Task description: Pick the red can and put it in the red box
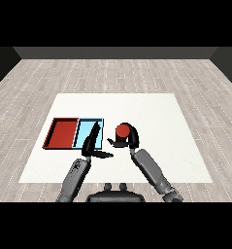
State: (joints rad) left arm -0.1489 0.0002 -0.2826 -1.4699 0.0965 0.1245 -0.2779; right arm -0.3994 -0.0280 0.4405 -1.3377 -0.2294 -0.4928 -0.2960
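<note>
The red can [121, 131] is held upright above the white counter [161, 121], just to the right of the light blue tray [83, 127], with the right hand [129, 137] curled round it from the right side, thumb and fingers wrapping its lower body. The red tray [63, 132] lies on the other side of the light blue tray, touching it along one long edge. The left hand [92, 145] hangs over the light blue tray's near right corner, fingers straight and relaxed, holding nothing. The step in hand looks like the lift and carry: it would go best if the can is raised straight up and kept upright, high enough to clear both rims, taken across the light blue tray, and set down well inside the red one. The can is a smooth, plain cylinder with a flat top; both trays are shallow rectangles with thin raised walls; the counter is matt and flat.
</note>
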